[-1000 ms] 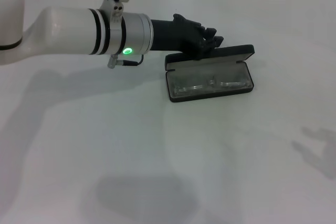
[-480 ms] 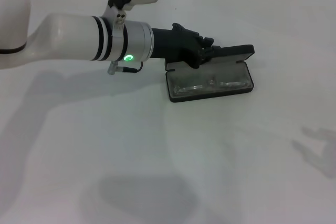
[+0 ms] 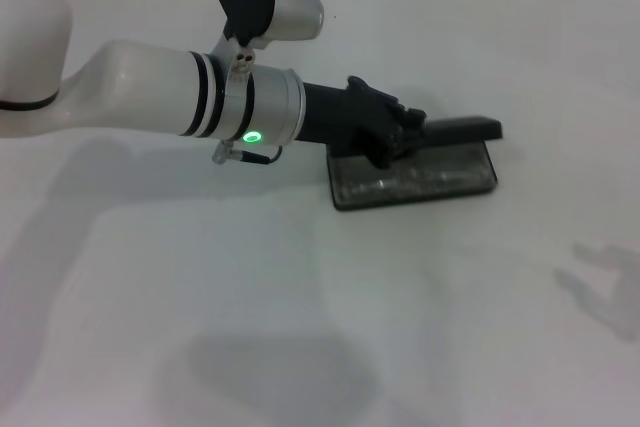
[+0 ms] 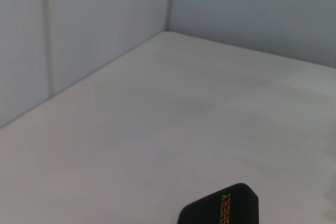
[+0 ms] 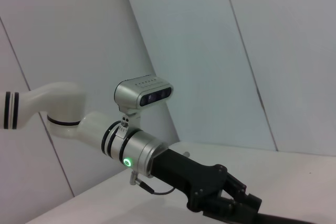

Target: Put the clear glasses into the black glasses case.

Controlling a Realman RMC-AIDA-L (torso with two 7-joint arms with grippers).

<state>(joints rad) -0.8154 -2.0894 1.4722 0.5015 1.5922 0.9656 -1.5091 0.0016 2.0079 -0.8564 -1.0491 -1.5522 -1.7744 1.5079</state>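
**Closing the lid over the glasses**

Swinging up the lid of the black glasses case (image 3: 415,167), the left gripper (image 3: 400,132) reaches in from the robot's left across a white table (image 3: 300,327). Its dark fingers sit bunched together against the lid's back edge; whether they pinch the lid or only push it cannot be told from these views.

Compared with a second ago, the lid has swung up from leaning back to about upright, and the whole case has slid a little toward the robot's right. The clear glasses (image 3: 420,175) lie inside the tray, showing only as pale glints. Judging by this, the placing looks done and only the closing remains, with the lid not yet shut.

Orange capital letters run along a corner of the lid (image 4: 223,209) in the left wrist view. Only part shows, reading roughly "SHERY"; the rest is cut off.

The right gripper is not in view; its wrist camera looks across at the left arm (image 5: 68,114) from some way off.
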